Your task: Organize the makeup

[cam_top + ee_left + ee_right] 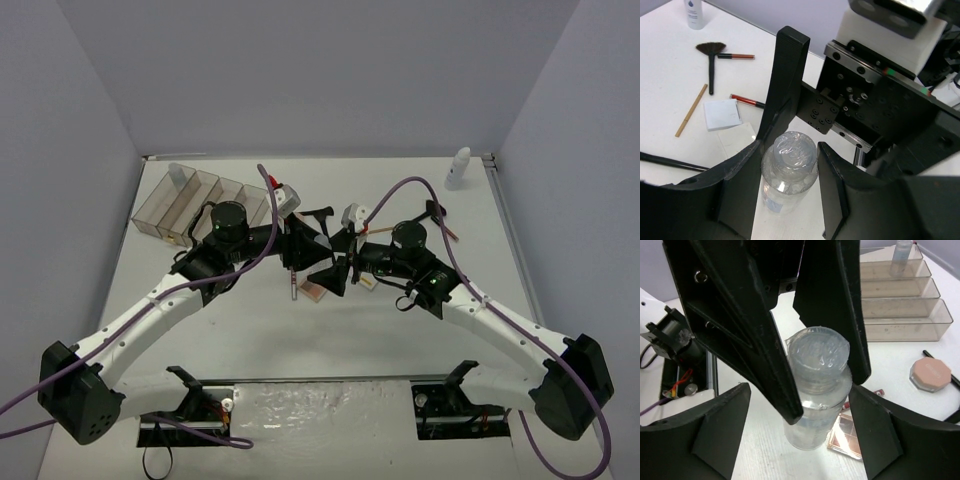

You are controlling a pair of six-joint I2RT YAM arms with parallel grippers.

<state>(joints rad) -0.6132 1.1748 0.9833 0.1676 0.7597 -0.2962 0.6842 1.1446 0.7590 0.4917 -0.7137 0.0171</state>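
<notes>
White worktop (pixel 300 345) enclosed by pale grey walls (pixel 320 70), clear bottle (pixel 789 167) pinched by the left fingers (pixel 740 190) right of the tray (pixel 165 205), right fingers (pixel 720 430) held spread, white bottle (pixel 457 168) stood far right of the tray.

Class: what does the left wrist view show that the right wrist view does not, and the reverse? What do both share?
Only the left wrist: a fan brush, red pencils and a white square pad. Only the right wrist: the organizer tray, a round pink compact and a square palette. Both: the clear bottle, held in the left gripper.
</notes>
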